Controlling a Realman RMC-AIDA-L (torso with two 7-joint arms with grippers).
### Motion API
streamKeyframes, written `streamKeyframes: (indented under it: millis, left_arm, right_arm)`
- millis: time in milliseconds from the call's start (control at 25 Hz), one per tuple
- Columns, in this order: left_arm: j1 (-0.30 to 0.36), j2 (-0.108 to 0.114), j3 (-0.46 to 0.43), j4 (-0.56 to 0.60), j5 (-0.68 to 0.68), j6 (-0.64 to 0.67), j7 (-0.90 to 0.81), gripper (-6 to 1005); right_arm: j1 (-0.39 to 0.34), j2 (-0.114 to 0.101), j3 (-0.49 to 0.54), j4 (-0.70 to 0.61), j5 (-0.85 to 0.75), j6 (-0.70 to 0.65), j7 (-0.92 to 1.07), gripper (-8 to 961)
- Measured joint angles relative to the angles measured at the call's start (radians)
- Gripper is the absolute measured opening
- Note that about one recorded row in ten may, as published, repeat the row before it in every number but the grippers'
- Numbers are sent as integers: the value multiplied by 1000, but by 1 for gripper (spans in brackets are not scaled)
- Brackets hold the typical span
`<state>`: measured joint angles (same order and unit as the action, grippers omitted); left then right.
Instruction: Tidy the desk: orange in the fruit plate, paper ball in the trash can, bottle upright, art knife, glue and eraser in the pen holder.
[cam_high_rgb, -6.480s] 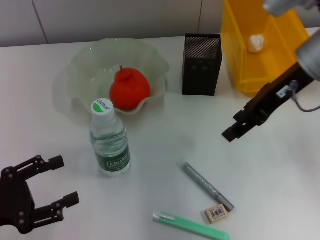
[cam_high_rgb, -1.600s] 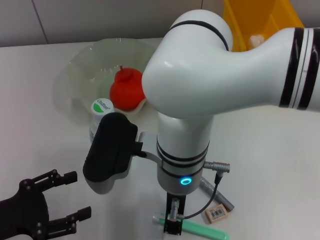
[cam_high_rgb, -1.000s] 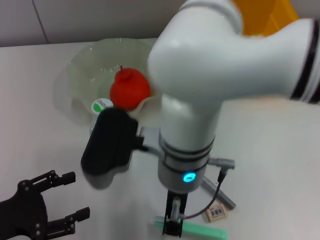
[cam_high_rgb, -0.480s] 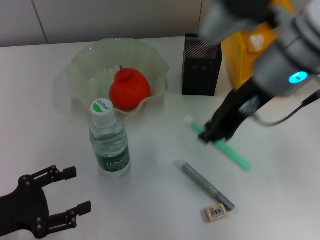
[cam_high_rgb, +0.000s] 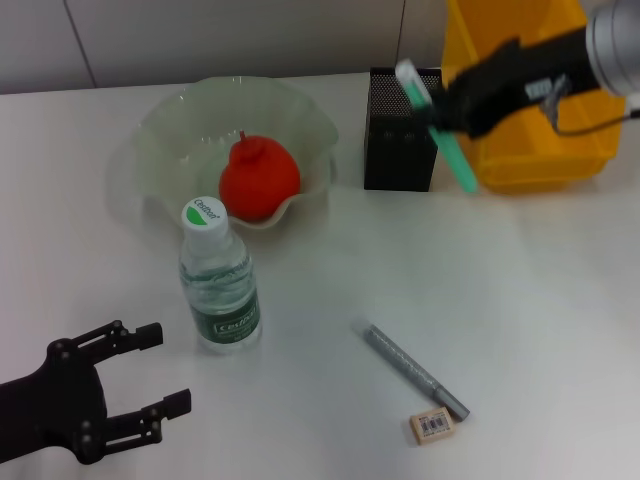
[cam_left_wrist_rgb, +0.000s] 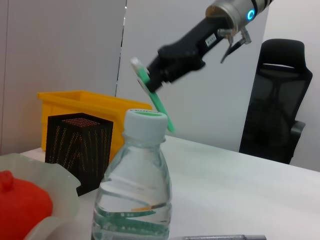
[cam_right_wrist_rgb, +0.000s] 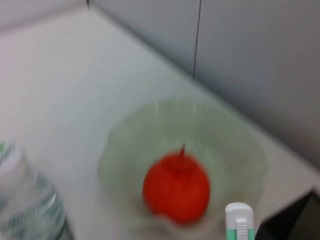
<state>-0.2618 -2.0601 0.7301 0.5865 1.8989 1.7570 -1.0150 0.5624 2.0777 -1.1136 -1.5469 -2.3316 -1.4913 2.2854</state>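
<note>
The green art knife (cam_high_rgb: 437, 128) is hanging in the air above the black mesh pen holder (cam_high_rgb: 403, 130), tilted, with its white end up, and the right gripper (cam_high_rgb: 452, 105) is clamping it near that upper end while reaching in from the right in front of the yellow trash can (cam_high_rgb: 520, 150). In the left wrist view the knife (cam_left_wrist_rgb: 152, 93) is slanting down from the dark gripper (cam_left_wrist_rgb: 165, 72), above and beyond the holder (cam_left_wrist_rgb: 77, 145) rather than inside it. The orange (cam_high_rgb: 259, 178) is sitting in the frilled clear fruit plate (cam_high_rgb: 170, 130) to the left of the holder. The bottle (cam_high_rgb: 219, 280) is standing upright on the worktop (cam_high_rgb: 520, 300) in front of the plate, its green and white cap on top. Nearer the front edge, the grey glue stick (cam_high_rgb: 415, 371) is lying at a slant, and the small eraser (cam_high_rgb: 433, 427) is lying just beside its lower end. The left gripper (cam_high_rgb: 150, 385) is hovering low at the near left corner, fingers spread apart and holding nothing, well apart from the bottle.
</note>
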Motion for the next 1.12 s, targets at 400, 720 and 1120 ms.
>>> streamKeyframes:
  millis: [400,720,1120]
  left_arm:
    - [-7,0,0,-4,0,-6,-9,807]
    - [-14,0,0,-26,0,-20,-5,807]
    - [-12,0,0,-28,1,-24,-1,808]
  right_arm:
    - [-19,0,56,169,178,304,-251,175]
    - [1,-1,53,397,374,482,-525,175]
    - [66,-2,55,571,404,573,-633,174]
